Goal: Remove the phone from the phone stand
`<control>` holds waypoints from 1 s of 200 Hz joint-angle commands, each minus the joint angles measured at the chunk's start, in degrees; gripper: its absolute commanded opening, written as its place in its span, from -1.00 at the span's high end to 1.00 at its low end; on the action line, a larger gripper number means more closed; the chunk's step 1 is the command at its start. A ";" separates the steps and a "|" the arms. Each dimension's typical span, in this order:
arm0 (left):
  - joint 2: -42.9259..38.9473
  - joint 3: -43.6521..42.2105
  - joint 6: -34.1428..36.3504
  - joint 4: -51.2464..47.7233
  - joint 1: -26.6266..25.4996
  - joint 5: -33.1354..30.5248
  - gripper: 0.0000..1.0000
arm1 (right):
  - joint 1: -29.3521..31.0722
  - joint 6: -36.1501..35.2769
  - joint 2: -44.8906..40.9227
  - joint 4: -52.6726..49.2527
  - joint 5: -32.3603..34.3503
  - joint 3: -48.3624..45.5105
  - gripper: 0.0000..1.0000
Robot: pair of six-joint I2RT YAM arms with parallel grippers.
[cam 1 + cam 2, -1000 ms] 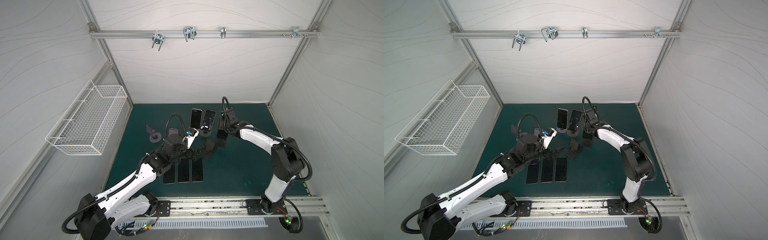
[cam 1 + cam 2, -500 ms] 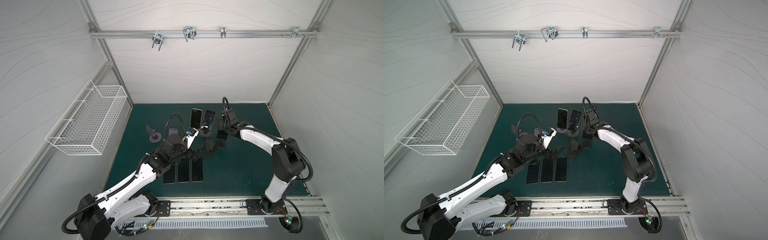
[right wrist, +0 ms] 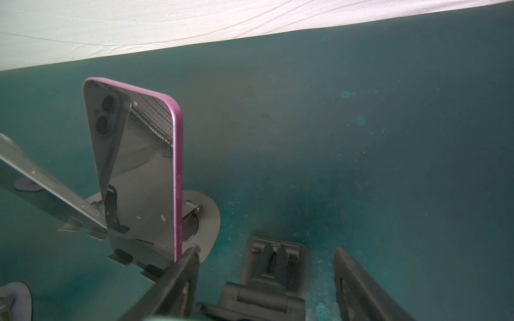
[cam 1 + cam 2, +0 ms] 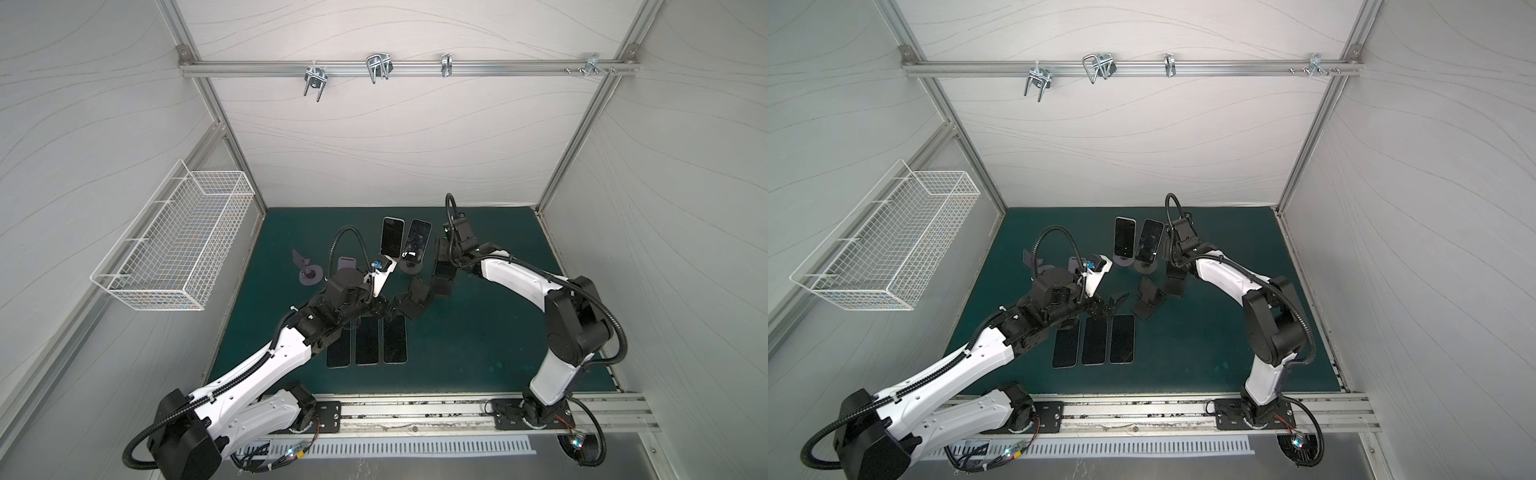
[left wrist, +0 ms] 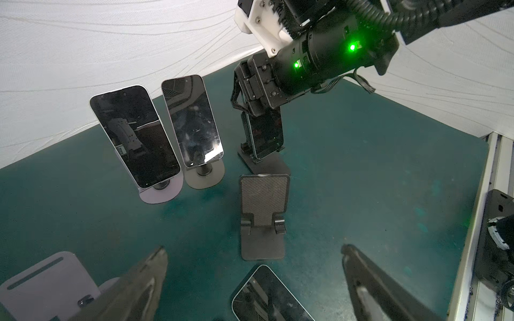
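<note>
A dark phone (image 5: 264, 133) stands upright in a black folding phone stand (image 5: 271, 166) at the right of the group on the green mat. My right gripper (image 4: 444, 266) comes down on it from above. Its fingers run down both side edges of the phone, shut on it. In the right wrist view the stand's hinged back (image 3: 271, 266) shows between the two fingers (image 3: 183, 278), while the phone itself is almost out of frame. My left gripper (image 5: 254, 250) hovers open and empty, low over the mat's middle (image 4: 1111, 305).
Two more phones (image 4: 392, 237) (image 4: 417, 241) lean on round-base stands just left of the right gripper. An empty black stand (image 5: 262, 216) sits between the grippers. Three phones (image 4: 365, 340) lie flat under the left arm. Empty lilac stands (image 4: 306, 270) are at the left. A wire basket (image 4: 178, 237) hangs on the left wall.
</note>
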 commanded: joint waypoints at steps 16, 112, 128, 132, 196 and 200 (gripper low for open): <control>-0.48 2.23 0.26 2.90 0.49 -0.87 -0.97 | -0.09 -1.80 -4.07 -1.72 -0.64 1.65 -0.32; -0.56 1.62 0.61 2.30 0.74 -2.72 -0.97 | 0.75 -1.46 -10.72 -6.46 -0.97 1.60 -0.31; -1.28 1.71 -0.49 1.05 0.75 -1.93 -0.97 | 1.08 -0.95 -12.92 -8.88 -1.66 1.96 -0.30; -1.54 1.70 -0.63 0.77 0.60 -1.24 -0.97 | 1.10 -0.74 -13.64 -9.67 -1.89 2.07 -0.29; -10.11 1.96 -5.93 -4.30 0.41 7.31 -0.97 | 4.16 3.02 -26.96 -20.88 -5.95 1.04 -0.25; -10.82 1.99 -5.98 -4.78 0.40 7.77 -0.97 | 4.50 3.32 -27.78 -21.60 -6.07 0.79 -0.24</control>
